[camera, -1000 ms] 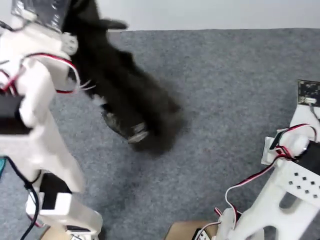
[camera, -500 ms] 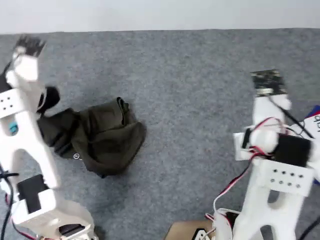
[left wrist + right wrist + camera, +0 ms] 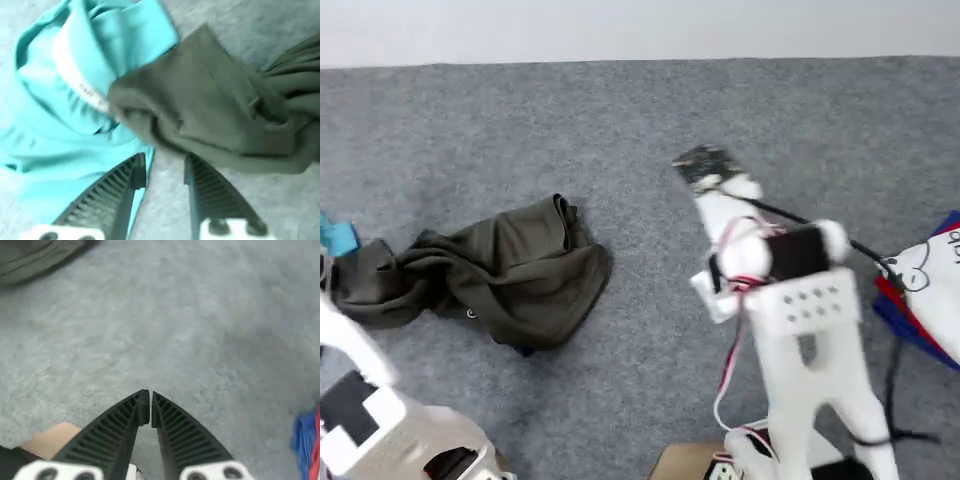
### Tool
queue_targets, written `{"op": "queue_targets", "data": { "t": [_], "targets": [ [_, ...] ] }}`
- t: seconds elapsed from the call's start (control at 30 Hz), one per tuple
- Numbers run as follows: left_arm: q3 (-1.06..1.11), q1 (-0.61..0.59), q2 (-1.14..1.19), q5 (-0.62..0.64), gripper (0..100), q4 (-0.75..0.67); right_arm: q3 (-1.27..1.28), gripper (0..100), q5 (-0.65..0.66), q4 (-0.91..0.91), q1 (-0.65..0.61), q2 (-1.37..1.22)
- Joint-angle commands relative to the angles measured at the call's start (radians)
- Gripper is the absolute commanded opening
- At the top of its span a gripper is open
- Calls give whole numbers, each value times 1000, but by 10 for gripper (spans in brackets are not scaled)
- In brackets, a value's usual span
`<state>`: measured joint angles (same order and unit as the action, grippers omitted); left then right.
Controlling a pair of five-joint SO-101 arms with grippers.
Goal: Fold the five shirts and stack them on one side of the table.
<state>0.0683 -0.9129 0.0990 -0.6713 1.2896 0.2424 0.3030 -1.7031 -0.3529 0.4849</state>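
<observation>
A dark olive shirt lies crumpled at left-centre of the high view on the grey table covering. One end trails to the left edge, where it meets a teal shirt. It looks soft, light and limp, likely to sag when lifted, so a pinch on a hem or shoulder edge seems the best hold. The left gripper hangs just short of the olive fabric, fingers parted and empty. The right gripper, fingers pressed together on nothing, hovers over bare covering well apart from it. A white shirt with red and blue sits at the right edge.
</observation>
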Motion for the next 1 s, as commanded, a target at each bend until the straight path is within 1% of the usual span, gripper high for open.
{"op": "queue_targets", "data": {
  "t": [0.0, 0.07, 0.1, 0.3, 0.57, 0.77, 0.97],
  "targets": [
    [4, -63, -21, -52, 141, -20, -28, 124, -12, 41, -111, -51],
    [21, -97, -12, -71, 141, -38, -57, 179, -12, 70, -170, -88],
    [27, -115, 0, -75, 141, -46, -78, 188, -11, 82, -194, -111],
    [28, -221, 109, -75, 137, -46, -199, 180, -8, 162, -349, -320],
    [28, -310, 121, -74, 137, -43, -400, 180, -11, 188, -559, -611],
    [28, -365, 120, -72, 137, -41, -520, 180, -9, 209, -651, -828],
    [30, -414, 121, -72, 137, -41, -681, 169, -9, 209, -661, -1009]
  ]
}}
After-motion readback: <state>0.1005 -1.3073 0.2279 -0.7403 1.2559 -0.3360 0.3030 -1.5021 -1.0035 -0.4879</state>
